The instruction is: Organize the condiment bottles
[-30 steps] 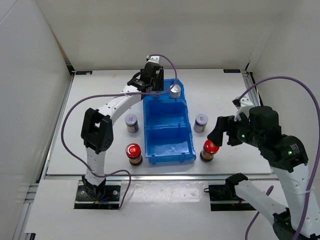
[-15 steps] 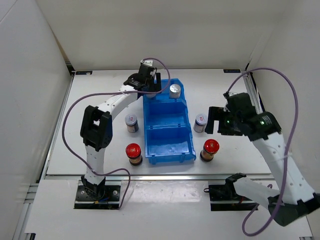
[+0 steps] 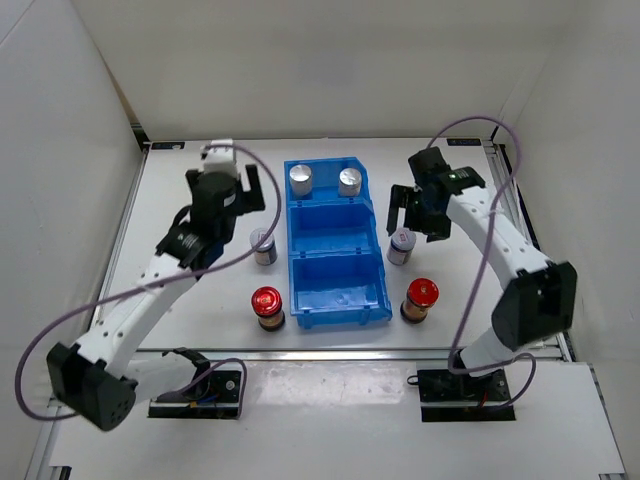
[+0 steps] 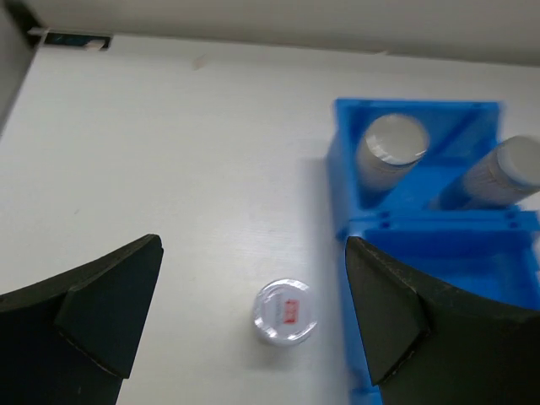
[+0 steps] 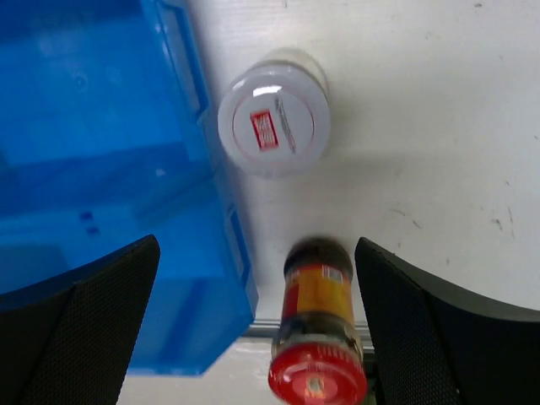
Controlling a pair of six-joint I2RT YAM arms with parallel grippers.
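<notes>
Two silver-capped condiment bottles (image 3: 301, 178) (image 3: 349, 180) stand in the far compartment of the blue bin (image 3: 335, 238). On the table, a white-lidded jar (image 3: 263, 243) and a red-capped jar (image 3: 267, 305) stand left of the bin. Another white-lidded jar (image 3: 401, 243) and red-capped jar (image 3: 420, 298) stand to its right. My left gripper (image 3: 243, 200) hovers open above the left white-lidded jar (image 4: 285, 311), holding nothing. My right gripper (image 3: 412, 215) hangs open over the right white-lidded jar (image 5: 274, 118), with the red-capped jar (image 5: 319, 337) below between its fingers in the right wrist view.
The bin's middle and near compartments hold nothing. White walls close in the table on the left, back and right. The bin's side wall (image 5: 198, 101) runs close beside the right white-lidded jar.
My left gripper opened, left a silver-capped bottle in the far compartment and pulled back left over the white-lidded jar. My right arm swung from the right down over the right white-lidded jar.
</notes>
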